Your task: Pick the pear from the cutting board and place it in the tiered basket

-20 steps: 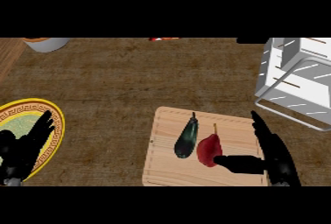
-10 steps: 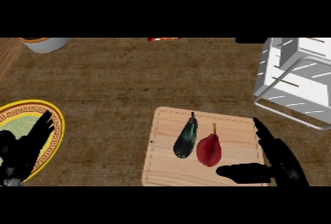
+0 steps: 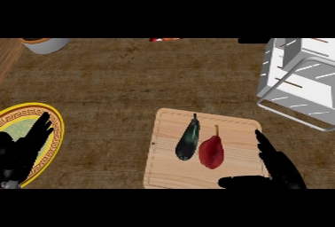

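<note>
A dark red pear [image 3: 211, 151] lies on the wooden cutting board [image 3: 167, 173], stem pointing away from me. Just left of it lies a dark green eggplant [image 3: 188, 140]. My right hand [image 3: 278, 166] is open at the board's right edge, fingers straight beside the pear and thumb stretched left below it, not touching it. The white wire tiered basket [image 3: 297, 80] stands at the far right. My left hand [image 3: 21, 153] rests open at the lower left over a plate.
A yellow-rimmed plate [image 3: 52, 116] lies at the left edge under my left hand. A grey bowl [image 3: 44, 44] sits at the top left, and a small red item [image 3: 163, 39] at the top middle. Brown counter lies between board and basket.
My right hand has slid down and back toward the lower edge, away from the pear. The pear, eggplant and left hand have not moved.
</note>
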Controlling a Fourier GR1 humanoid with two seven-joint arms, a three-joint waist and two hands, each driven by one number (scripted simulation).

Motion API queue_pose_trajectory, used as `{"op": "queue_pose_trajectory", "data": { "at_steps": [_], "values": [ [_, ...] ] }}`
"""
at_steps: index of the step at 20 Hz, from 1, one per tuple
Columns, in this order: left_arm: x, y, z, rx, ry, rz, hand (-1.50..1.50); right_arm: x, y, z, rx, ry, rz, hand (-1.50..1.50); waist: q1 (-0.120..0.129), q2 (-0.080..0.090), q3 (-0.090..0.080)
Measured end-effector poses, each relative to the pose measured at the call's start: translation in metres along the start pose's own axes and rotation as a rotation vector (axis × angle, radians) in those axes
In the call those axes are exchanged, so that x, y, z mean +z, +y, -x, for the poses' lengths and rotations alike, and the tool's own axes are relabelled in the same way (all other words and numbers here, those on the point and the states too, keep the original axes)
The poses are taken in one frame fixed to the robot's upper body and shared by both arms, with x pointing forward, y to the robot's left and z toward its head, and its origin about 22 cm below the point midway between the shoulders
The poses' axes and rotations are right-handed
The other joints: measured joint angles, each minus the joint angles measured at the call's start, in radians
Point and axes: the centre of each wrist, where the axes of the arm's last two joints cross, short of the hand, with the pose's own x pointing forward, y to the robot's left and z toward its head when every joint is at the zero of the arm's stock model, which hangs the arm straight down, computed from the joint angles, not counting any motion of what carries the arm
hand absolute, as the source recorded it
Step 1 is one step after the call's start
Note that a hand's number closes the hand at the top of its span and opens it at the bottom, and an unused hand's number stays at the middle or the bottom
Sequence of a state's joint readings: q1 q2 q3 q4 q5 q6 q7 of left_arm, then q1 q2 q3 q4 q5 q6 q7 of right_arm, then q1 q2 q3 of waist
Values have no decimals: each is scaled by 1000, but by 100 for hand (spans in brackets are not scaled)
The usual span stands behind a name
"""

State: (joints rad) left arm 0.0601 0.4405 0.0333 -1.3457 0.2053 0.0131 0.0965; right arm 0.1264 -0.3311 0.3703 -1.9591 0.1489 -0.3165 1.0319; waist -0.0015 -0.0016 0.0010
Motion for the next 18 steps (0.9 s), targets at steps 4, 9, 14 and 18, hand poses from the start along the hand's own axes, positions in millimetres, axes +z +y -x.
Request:
{"op": "queue_pose_trajectory", "data": {
  "at_steps": [4, 9, 14, 18],
  "values": [
    [4, -1, 2, -1, -1, -1, 0, -4, 4, 10, -11, 12, -3, -150, 1, 0, 0],
    [1, -2, -3, -3, 4, 1, 0, -16, 6, 12, -21, 20, -2, -150, 1, 1, 0],
    [-1, 1, -5, -1, 6, 1, 0, -23, 18, 10, -20, 5, -6, -150, 2, 1, -1],
    [-1, -1, -6, -2, 5, 3, 0, -38, 28, 10, -16, -1, -4, -150, 3, 1, 0]
  ]
}}
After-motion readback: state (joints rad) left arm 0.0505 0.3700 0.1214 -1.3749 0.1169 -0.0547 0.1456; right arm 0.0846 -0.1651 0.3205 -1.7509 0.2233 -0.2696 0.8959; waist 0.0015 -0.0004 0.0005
